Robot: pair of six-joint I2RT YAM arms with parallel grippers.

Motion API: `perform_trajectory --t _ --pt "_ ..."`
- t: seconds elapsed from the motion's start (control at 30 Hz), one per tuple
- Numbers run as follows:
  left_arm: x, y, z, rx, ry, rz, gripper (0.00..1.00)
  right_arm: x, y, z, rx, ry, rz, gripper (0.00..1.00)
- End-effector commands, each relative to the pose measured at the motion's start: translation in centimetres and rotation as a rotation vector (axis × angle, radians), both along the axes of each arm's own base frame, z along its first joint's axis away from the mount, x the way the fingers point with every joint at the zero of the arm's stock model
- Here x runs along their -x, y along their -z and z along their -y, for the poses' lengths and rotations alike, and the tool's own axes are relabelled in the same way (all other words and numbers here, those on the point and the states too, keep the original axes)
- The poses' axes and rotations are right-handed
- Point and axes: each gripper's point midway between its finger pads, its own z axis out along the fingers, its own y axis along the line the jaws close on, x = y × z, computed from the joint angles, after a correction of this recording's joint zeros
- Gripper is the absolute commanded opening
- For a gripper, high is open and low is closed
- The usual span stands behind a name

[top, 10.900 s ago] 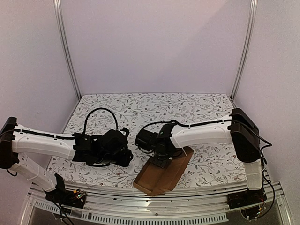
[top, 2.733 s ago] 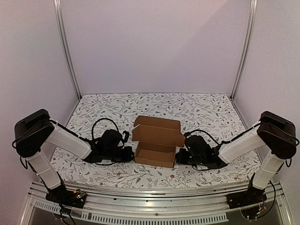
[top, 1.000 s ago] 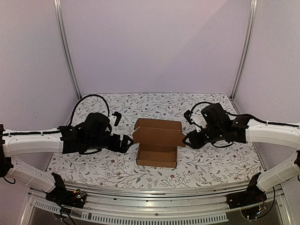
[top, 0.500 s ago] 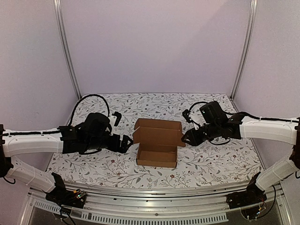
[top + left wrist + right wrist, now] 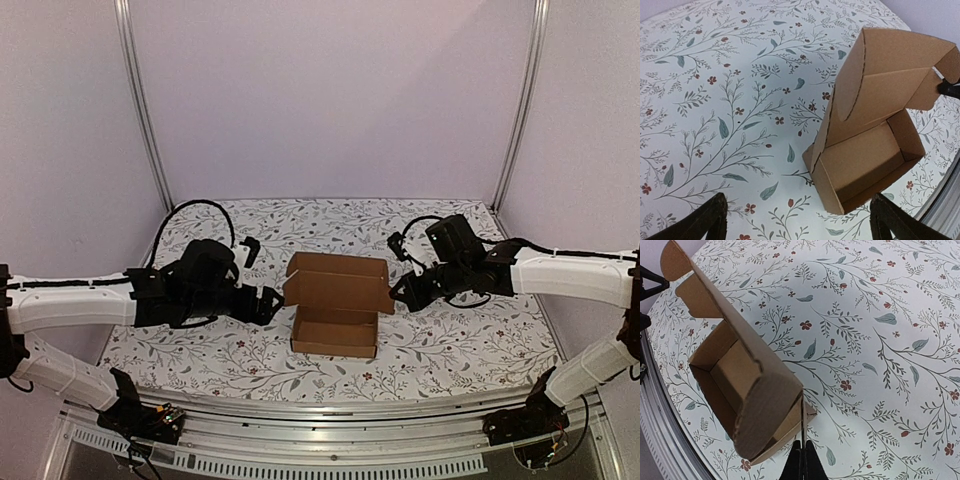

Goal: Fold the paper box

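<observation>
**Top external.** The paper box (image 5: pixel 334 335) sits mid-table (image 5: pixel 460 350) between the two arms. Its tray is formed and its lid stands upright at the far side. The left gripper (image 5: pixel 272 297) hovers just beside the lid's left end, with its jaws spread wide and nothing in them. The right gripper (image 5: pixel 402 290) is at the lid's right side flap with its jaws pressed together.

Handling, as a judgement: thin corrugated card, so light and stiff along the panels but weak at the scored creases. It will likely slide on the cloth if pushed from one side only. The best hold looks to be the lid's free edge or the side flaps. Brace the tray while the lid comes down.

**Left wrist.** The open fingers (image 5: pixel 710 220) frame mostly bare cloth, well clear of the box. The tray is empty. A dark fingertip of the other arm meets the lid's far ear.

**Right wrist.** The closed fingers (image 5: pixel 802 467) point at the lid's (image 5: pixel 765 410) near end. A thin line runs up from them to the lid. I cannot tell whether it is the flap seen edge-on or the seam between the fingers.

**Change from half a second earlier.** The right gripper is in nearly the same place, and its jaws, partly apart then, are now clenched. The left arm and the box have not moved.
</observation>
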Motion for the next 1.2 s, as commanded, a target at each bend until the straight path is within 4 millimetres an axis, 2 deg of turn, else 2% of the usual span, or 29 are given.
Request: perform_trajectory --t 0.0,0.27,0.37,0.53,0.7,1.17 --pt "-1.5 -0.7 0.6 0.007 0.012 0.054 0.95 -0.3 -0.8 -0.4 -0.019 -0.018 0.013 0.00" --pt "-3.4 -0.8 1.7 0.019 0.055 0.105 0.81 0.5 -0.9 -0.3 -0.015 -0.061 0.014 0.00" --pt "-4.1 -1.3 2.4 0.030 0.075 0.129 0.72 0.8 -1.0 -0.3 -0.017 -0.077 0.016 0.00" --pt "-5.0 -1.2 2.5 0.016 0.091 0.134 0.54 1.2 -1.0 -0.2 -0.018 -0.097 0.021 0.00" --pt "-5.1 -1.1 3.1 0.044 0.132 0.116 0.42 1.5 -0.6 0.1 -0.007 -0.104 0.021 0.00" --pt "-4.4 0.1 3.7 0.053 0.176 0.063 0.23 1.4 -0.8 0.1 -0.010 -0.101 0.029 0.00"
